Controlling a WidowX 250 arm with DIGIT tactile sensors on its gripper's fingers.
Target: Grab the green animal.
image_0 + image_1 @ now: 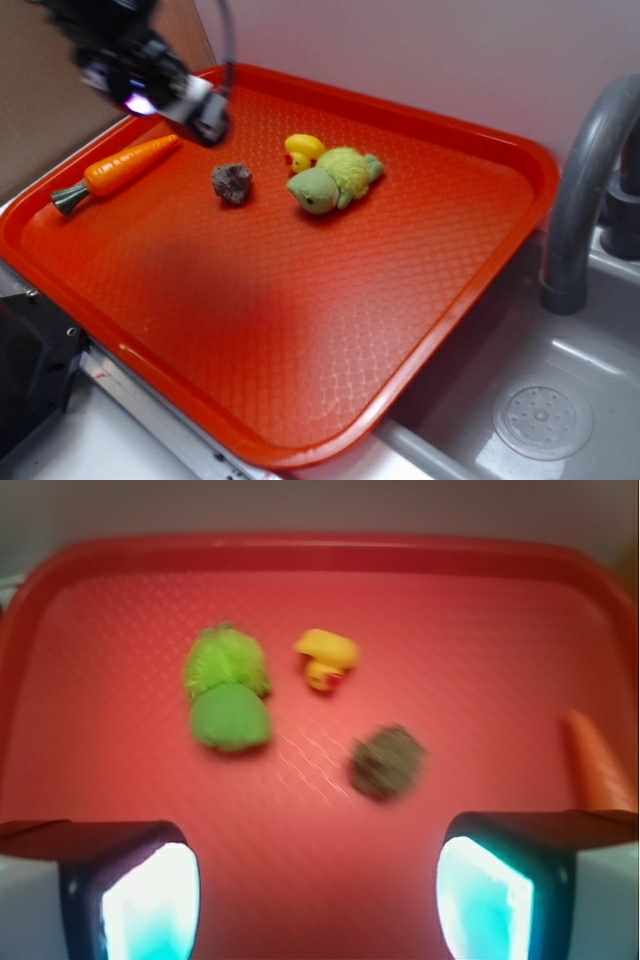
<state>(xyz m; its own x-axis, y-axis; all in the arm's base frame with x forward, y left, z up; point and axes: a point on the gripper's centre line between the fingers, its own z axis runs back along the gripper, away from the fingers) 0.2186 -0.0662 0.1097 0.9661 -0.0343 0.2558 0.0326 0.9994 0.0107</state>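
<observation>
The hand (205, 115) hangs in the upper left of the exterior frame, above the tray's far corner; in the wrist view its two fingers (150, 900) stand wide apart at the bottom corners with nothing between them, so it is open and empty, a fit stance for coming down over a soft toy; nearest below it lies the carrot (125, 168), at the left of the exterior view; toward the frame's centre sits the grey-brown lump (232, 183); beyond that the green animal (335, 180) lies on its belly near the middle of the red tray (300, 330), touching or just beside the yellow duck (302, 152); the spread probably leaves room for the fingers; a grey faucet (590, 190) rises at the right edge.
</observation>
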